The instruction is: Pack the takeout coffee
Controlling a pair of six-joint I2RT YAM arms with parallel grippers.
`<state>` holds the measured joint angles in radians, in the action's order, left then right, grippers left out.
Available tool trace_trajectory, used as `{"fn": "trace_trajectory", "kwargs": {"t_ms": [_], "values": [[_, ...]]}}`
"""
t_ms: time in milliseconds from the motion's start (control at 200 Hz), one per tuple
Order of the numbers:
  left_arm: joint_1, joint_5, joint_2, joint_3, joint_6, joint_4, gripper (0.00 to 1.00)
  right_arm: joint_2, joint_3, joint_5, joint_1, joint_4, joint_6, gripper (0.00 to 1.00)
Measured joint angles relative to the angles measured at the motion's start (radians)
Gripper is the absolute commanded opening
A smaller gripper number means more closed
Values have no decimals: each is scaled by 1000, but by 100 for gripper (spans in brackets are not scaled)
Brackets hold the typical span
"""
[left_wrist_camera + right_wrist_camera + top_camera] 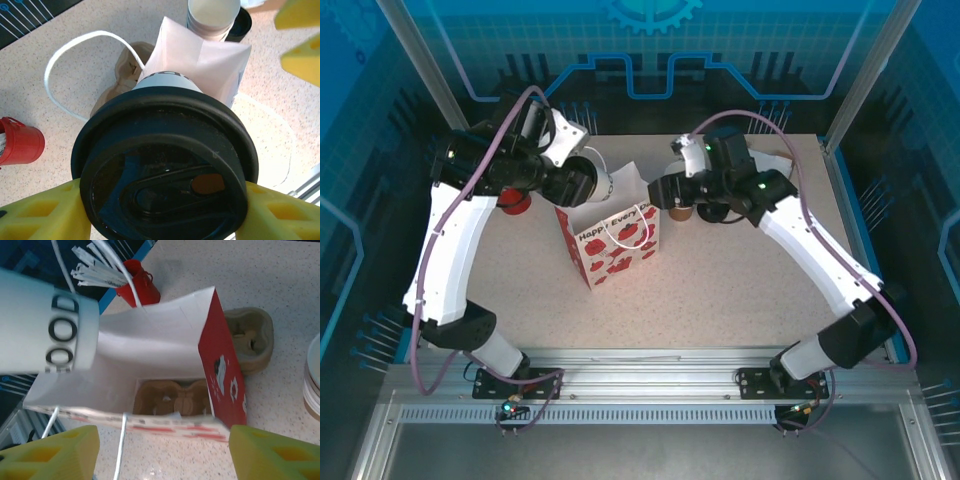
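Observation:
The takeout coffee (165,170), a pale cup under a black lid, is clamped between my left gripper's (162,196) yellow fingers. From above, the coffee (601,178) hangs tilted at the back left rim of the open paper bag (612,243). In the right wrist view the cup's white side (45,332) reaches over the bag's mouth (150,340), and a brown cardboard carrier (175,397) lies on the bag's floor. My right gripper (164,442) stands open at the bag's right side (657,192) in the top view.
A red holder with white sticks (136,285) stands left of the bag. A second brown carrier (250,337) lies beside the bag. A stack of lidless white cups (212,15) and a loose black lid (241,25) sit to the right of the bag.

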<state>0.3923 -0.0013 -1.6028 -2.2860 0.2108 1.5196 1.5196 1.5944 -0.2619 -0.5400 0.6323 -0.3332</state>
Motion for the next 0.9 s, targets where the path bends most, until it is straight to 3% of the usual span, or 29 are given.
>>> {"fn": "trace_trajectory", "kwargs": {"t_ms": [385,900], "values": [[0,-2,-58,18,70,22,46,219,195,103,-25,80,63,54],[0,-47,-163,19,137,64,46,260,218,132,-35,119,92,49]]}}
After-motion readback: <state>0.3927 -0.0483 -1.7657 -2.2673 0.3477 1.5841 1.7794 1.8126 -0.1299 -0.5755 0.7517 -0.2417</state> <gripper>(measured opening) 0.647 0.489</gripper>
